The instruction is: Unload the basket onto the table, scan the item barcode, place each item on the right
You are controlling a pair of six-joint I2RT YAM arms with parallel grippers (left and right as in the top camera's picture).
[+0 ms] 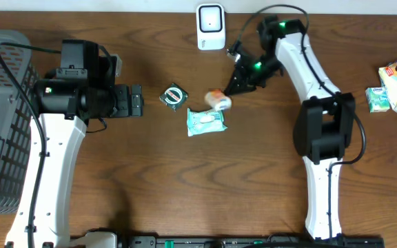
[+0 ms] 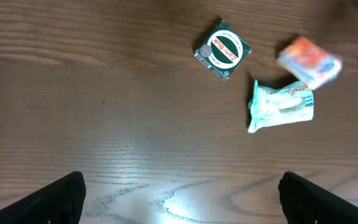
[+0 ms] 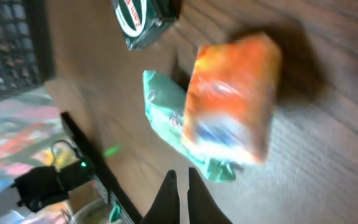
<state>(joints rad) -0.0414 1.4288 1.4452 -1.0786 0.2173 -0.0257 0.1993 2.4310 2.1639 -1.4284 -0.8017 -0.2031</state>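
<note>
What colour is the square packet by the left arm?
Dark green packet with a red-and-white round label; clearest in the left wrist view.

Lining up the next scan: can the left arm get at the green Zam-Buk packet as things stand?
Probably yes. The left gripper stands open facing the Zam-Buk packet, with only bare table between; the orange packet and wipes pack lie beyond it.

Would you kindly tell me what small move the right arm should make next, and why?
Probably open the right hand and line it up on the blurred orange-and-white packet. Its fingers are shut on nothing, and the packet sits free just ahead of them, against the mint-green wipes pack.
</note>
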